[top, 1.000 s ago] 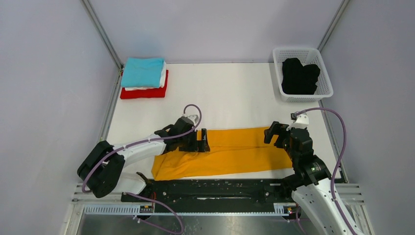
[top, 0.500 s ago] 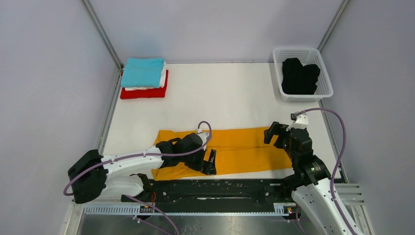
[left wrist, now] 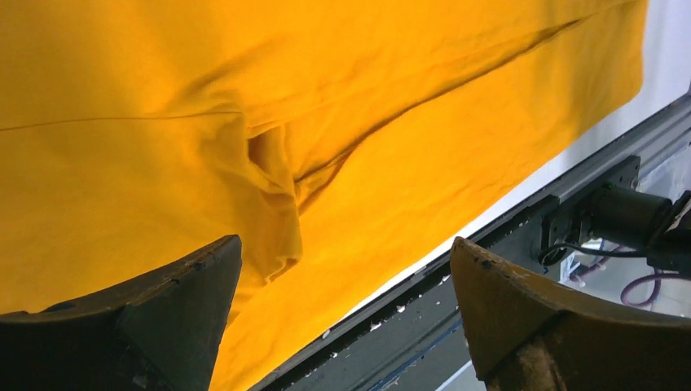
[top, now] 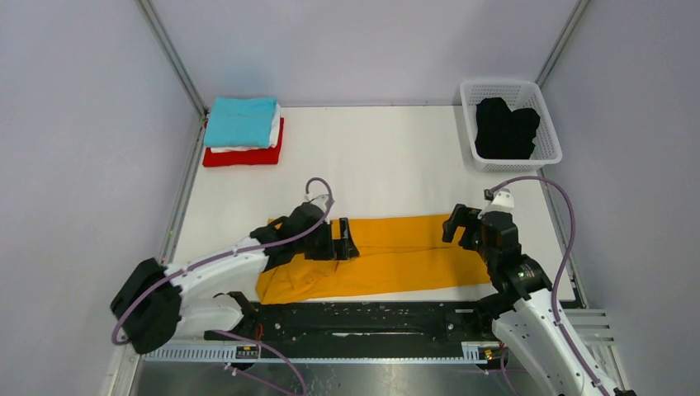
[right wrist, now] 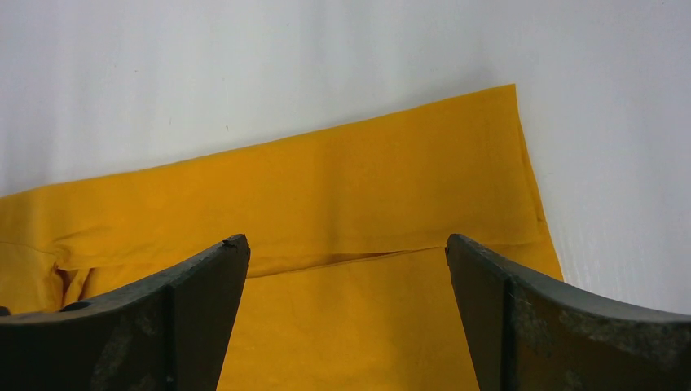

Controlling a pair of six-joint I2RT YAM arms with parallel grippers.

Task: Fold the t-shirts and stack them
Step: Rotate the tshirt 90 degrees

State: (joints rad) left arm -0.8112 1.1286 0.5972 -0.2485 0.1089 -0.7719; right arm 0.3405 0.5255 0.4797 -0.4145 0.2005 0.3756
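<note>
The orange-yellow t-shirt (top: 404, 252) lies folded into a long strip near the table's front edge. My left gripper (top: 344, 238) is open and empty, low over the strip's middle; in its wrist view (left wrist: 346, 241) the cloth (left wrist: 367, 98) shows a crease and a tucked sleeve. My right gripper (top: 455, 227) is open and empty over the strip's right end (right wrist: 367, 187), above a fold line (right wrist: 347, 238). A folded stack of teal (top: 240, 120), white and red (top: 243, 155) shirts sits at the far left. A black shirt (top: 505, 126) lies in the basket.
The white mesh basket (top: 551, 136) stands at the far right corner. A black rail (top: 363, 318) runs along the table's front edge, just below the orange shirt; it also shows in the left wrist view (left wrist: 521, 244). Grey walls close in both sides.
My left gripper swung toward the table's front edge half a second ago and has come back over the strip's middle. The right gripper moved slightly down.
</note>
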